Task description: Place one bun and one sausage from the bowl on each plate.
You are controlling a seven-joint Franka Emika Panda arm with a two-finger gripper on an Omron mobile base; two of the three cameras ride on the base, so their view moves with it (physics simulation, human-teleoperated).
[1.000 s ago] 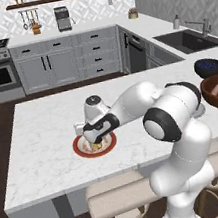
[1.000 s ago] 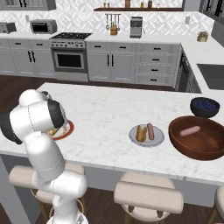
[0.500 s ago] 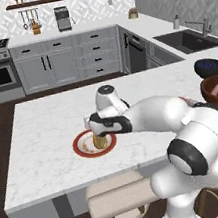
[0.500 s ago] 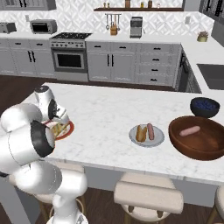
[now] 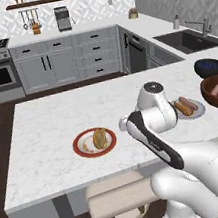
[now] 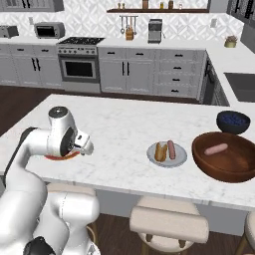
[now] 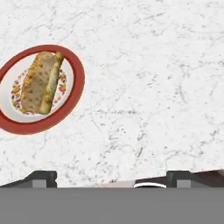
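big reddish-brown bowl (image 6: 226, 155) at the far right of the marble tabletop (image 5: 52, 123), one pink sausage (image 6: 216, 148) lying inside, seen too in the left base view (image 5: 215, 89). just beside it, toward the middle of the tabletop, the light grey plate (image 6: 167, 154) carrying a bun (image 6: 160, 151) and a sausage (image 6: 172, 149) side by side, touching or nearly so. same plate half tucked behind the arm in the left base view (image 5: 195, 111). small dark blue bowl (image 6: 232, 121) just behind the big one, apart from it.

over to the red-rimmed plate (image 5: 94, 142), well apart from the grey one, nearer the left end of the tabletop. one bun (image 5: 100, 138) lying on it, sitting a little off-centre. from the hand view, that plate (image 7: 70, 105) up at the upper left, patterned centre, split bun (image 7: 40, 82) lying flat across it.

end effector (image 7: 111, 178) hanging over bare marble just beside the red-rimmed plate, jaws spread wide apart, gripping nothing, two dark fingertips (image 7: 41, 177) standing far apart at the bottom of the hand view. arm bent low over the tabletop between the two plates in the left base view; in the right base view covering most of the red-rimmed plate (image 6: 61, 158), only a sliver of rim peeking out.

behind, grey cabinets, a stove (image 6: 79, 64) and a coffee machine (image 6: 156, 31).
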